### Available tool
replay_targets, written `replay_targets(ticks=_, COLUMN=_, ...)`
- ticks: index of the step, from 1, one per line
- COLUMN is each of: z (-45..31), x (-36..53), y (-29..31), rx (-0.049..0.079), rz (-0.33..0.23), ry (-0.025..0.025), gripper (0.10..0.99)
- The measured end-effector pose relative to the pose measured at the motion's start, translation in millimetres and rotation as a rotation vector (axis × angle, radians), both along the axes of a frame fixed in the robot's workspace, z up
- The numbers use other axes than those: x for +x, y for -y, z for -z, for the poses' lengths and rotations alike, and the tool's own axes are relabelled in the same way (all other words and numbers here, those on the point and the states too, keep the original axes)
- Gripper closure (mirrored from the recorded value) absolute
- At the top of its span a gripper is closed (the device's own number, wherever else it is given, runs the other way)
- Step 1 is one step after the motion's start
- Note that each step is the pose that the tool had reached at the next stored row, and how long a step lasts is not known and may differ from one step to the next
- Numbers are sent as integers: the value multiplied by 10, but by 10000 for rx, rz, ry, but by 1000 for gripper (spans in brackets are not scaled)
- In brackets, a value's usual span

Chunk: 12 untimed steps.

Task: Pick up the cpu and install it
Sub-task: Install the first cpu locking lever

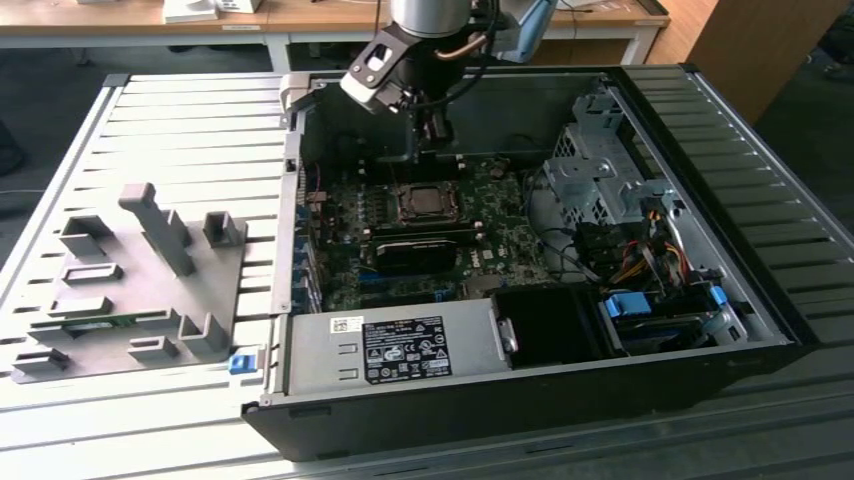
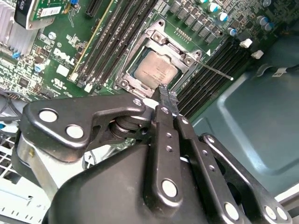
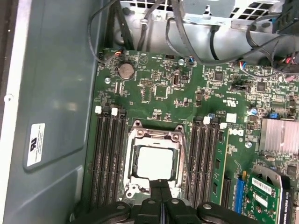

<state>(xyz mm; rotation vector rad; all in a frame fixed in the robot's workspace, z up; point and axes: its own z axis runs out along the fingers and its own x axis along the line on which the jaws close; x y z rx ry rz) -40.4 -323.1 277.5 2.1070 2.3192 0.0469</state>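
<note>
Shut pincer (image 3: pixel 160 186) hovers just beside socket-seated cpu (image 3: pixel 154 161).

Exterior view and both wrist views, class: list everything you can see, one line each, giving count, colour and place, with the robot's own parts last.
Computer case: one, black, lying open on the slatted table.
Motherboard: one, green, on the case floor.
Socket: one, metal-framed, mid-board, between memory slots.
Cpu: one, silvery-grey, seated in the socket.
Power supply: one, grey, at the case's near edge.
Holder plate: one, grey, on the table at the exterior view's left.
Table: one, pale grey.
Gripper: one, black, fingers together, just above the socket's edge.
</note>
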Motion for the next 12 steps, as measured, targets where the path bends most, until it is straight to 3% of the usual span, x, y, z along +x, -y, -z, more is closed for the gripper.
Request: replay_targets(ticks=12, z=1, x=0, y=0, rx=-1, rz=-520, ry=0, gripper=980)
